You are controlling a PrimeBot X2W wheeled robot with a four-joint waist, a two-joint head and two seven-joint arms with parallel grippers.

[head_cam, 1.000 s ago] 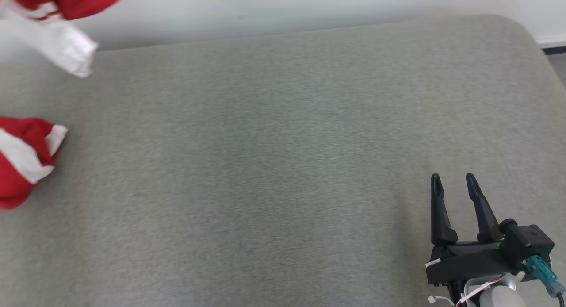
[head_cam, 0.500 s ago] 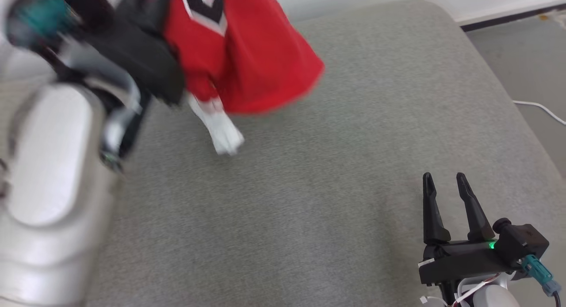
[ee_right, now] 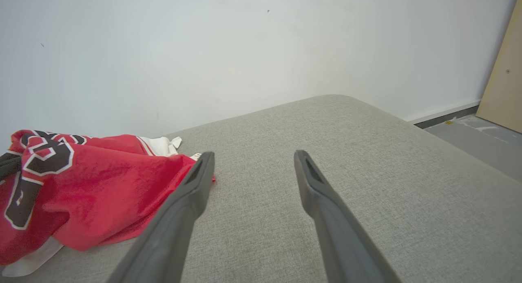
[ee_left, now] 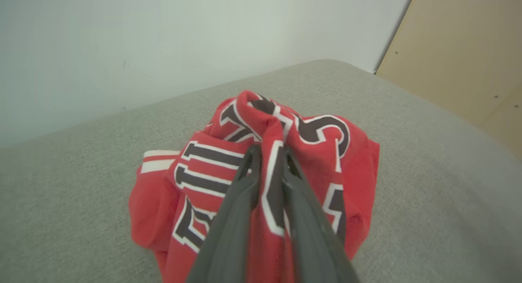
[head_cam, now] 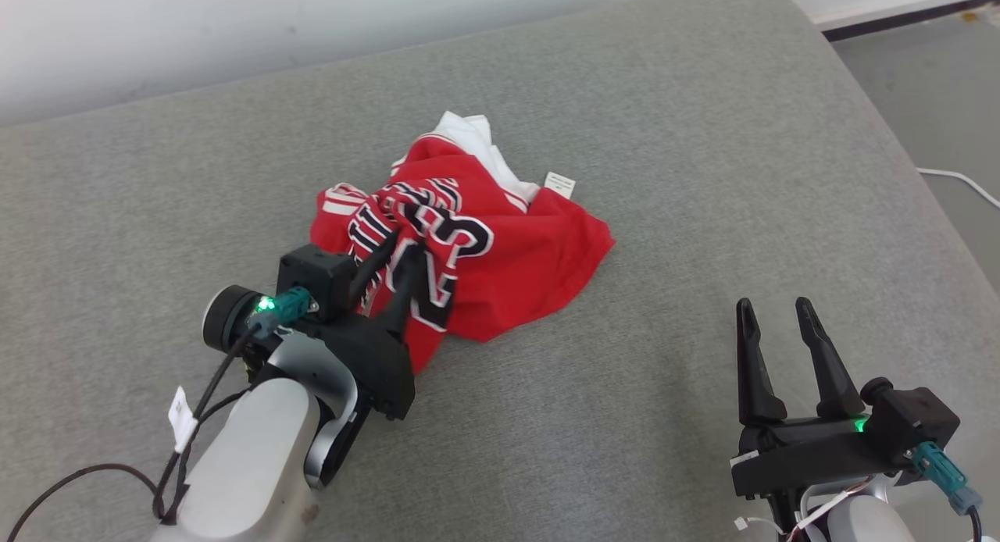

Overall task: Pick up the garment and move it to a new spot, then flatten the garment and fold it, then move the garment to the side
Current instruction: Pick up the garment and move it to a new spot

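Note:
A red jersey (head_cam: 508,253) with black and white lettering lies crumpled in the middle of the grey cushioned surface (head_cam: 664,136). My left gripper (head_cam: 402,245) is opening around a raised fold of it, and the left wrist view shows the red jersey (ee_left: 310,136) between the fingers (ee_left: 240,193). White trim and a small label stick out at its far side. My right gripper (head_cam: 773,308) stands open at the lower right, well clear of the cloth. The right wrist view has the jersey (ee_right: 81,185) to the left of the right gripper (ee_right: 253,156).
The surface's rounded right edge drops to a grey floor (head_cam: 937,97) where a white cable (head_cam: 961,183) lies. A pale wall (head_cam: 234,26) runs along the far side. A tan panel (ee_left: 461,50) stands at the right in the left wrist view.
The head camera has swung, so the whole view shifted. The jersey, hanging in the air from my left gripper half a second ago, now rests crumpled on the surface. The right gripper stays open.

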